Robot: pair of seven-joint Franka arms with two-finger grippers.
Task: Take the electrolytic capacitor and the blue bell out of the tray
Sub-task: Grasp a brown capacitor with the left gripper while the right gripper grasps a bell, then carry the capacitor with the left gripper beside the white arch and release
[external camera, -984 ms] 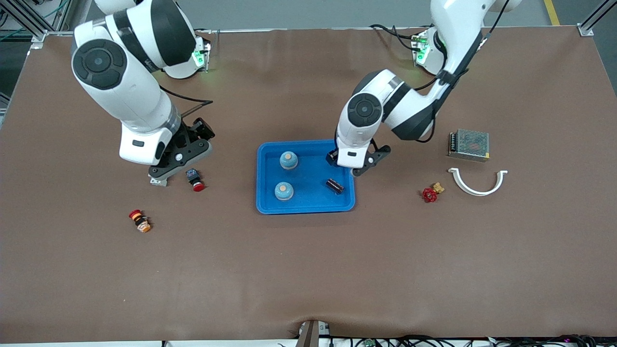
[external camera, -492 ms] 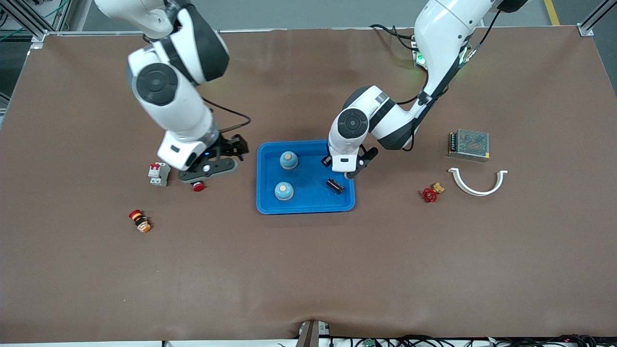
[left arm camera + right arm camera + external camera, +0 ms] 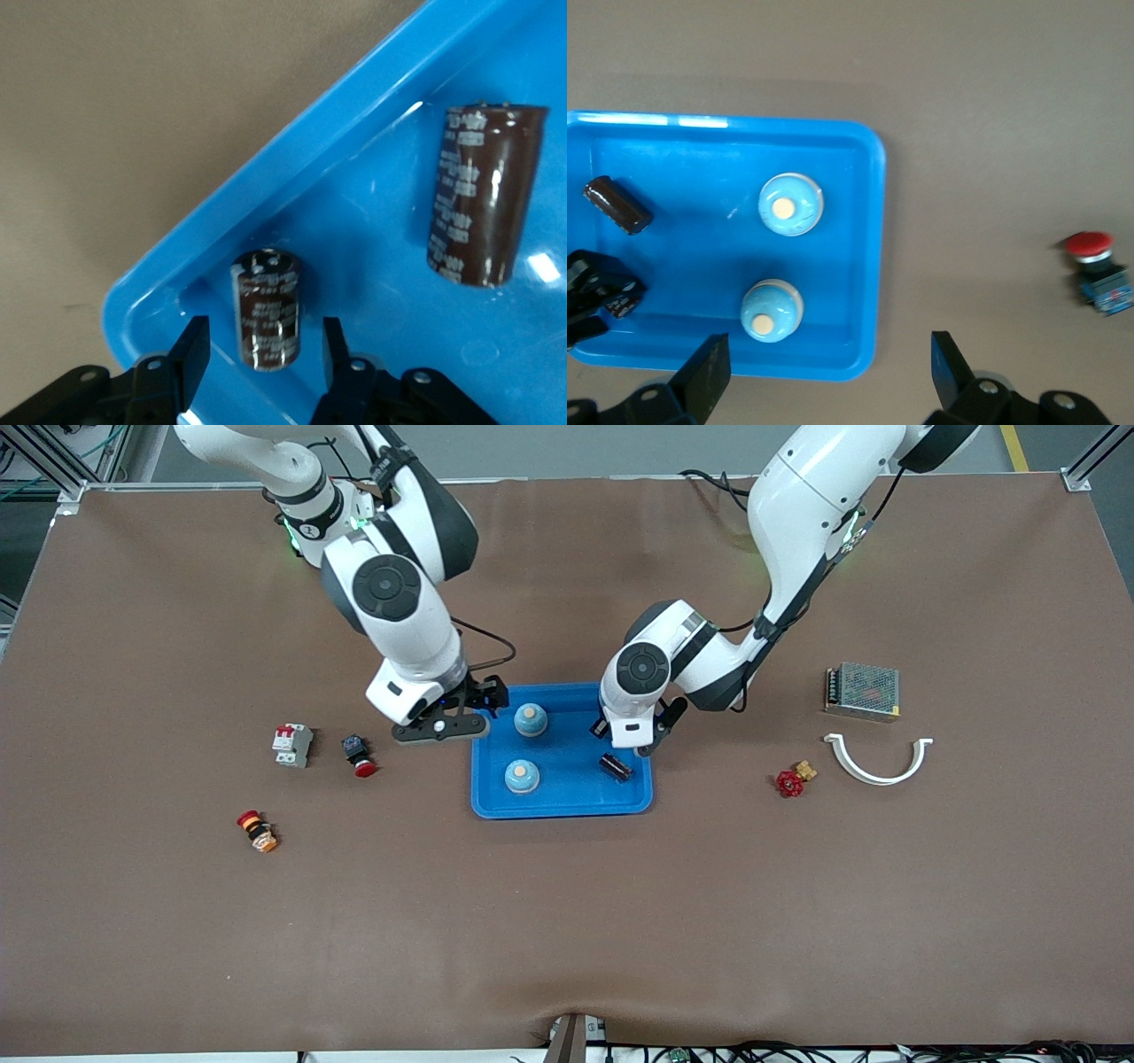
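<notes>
The left end effector [image 3: 264, 325] is down inside the blue tray [image 3: 567, 808], near the rim at 3 o'clock from the tray's middle in the front view. Its fingers [image 3: 197, 341] are partly open and straddle a small capacitor lying flat, with a gap showing on each side. A larger capacitor [image 3: 615, 766] lies at 4 o'clock. The right end effector [image 3: 461, 713] hangs over the tray's 9 o'clock rim, spread wide and empty. Two bells [image 3: 531, 720] [image 3: 522, 777] sit in the tray, which rests on the counter [image 3: 567, 921].
</notes>
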